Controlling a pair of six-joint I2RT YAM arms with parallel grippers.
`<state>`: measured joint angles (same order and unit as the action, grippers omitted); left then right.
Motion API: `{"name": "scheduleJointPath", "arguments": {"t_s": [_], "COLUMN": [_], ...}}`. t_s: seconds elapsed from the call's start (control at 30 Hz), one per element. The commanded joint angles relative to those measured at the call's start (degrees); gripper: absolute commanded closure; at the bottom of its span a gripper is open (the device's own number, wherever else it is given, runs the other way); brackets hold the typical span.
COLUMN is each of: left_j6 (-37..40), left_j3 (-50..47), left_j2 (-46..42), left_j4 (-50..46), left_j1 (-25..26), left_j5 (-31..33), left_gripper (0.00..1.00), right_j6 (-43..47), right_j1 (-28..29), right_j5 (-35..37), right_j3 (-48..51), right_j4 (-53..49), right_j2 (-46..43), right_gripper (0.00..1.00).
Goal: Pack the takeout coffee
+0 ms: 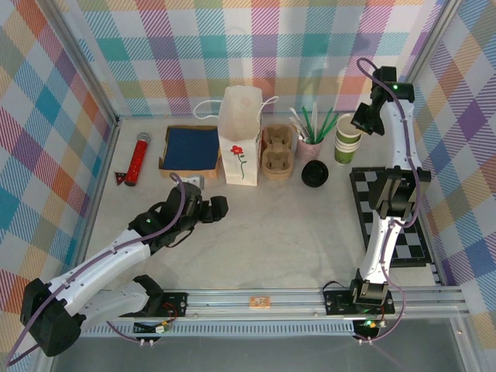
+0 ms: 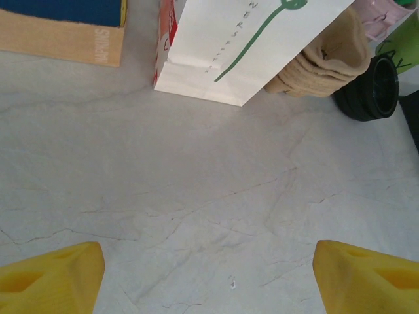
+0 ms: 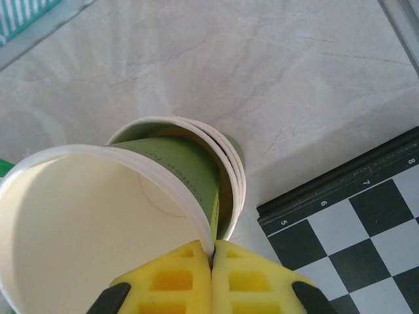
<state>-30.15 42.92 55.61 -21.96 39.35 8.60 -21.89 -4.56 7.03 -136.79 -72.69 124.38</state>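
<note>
Right hand (image 3: 211, 252) clamped tight on rim of lidless cup (image 3: 85, 222); left hand (image 2: 209, 275) spread wide, holding nothing.

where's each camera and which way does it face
top external: high behind the robot, looks down on the table; left arm and right arm show
left wrist: low, faces the white paper bag; open left gripper at the bottom corners
right wrist: looks down past the right gripper, shut on a green cup, at the cup stack
shared: top and left wrist, the bag
</note>
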Motion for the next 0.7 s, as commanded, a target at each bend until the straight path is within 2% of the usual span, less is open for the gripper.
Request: {"name": "scheduleJointPath", "arguments": {"t_s": [0.0,0.27,0.67], "left_j6": [1.46,2.22,1.9], "left_j3": [2.33,4.32,5.01], "left_j2": [-1.38,-1.25,-3.01], "left_j4": [-1.76,-2.3,-2.92], "left_j1": [0.7,0.7,0.69], "left_j5": [0.58,0.26,0.06], "left_gripper": [0.17,0.17,0.17], "right_j6": [-0.77,-0.04,1.45], "right_j1": [-0.44,-0.57,-0.61], "right_j5": [-0.7,-0.96,-1.66], "right_j3": [-3.78,-10.1,-10.16], "right_j4": [-2.31,-5.35,-6.67], "right_j2": [-0.16,-0.93,-7.17], "right_gripper": [0.94,0.94,0.95]}}
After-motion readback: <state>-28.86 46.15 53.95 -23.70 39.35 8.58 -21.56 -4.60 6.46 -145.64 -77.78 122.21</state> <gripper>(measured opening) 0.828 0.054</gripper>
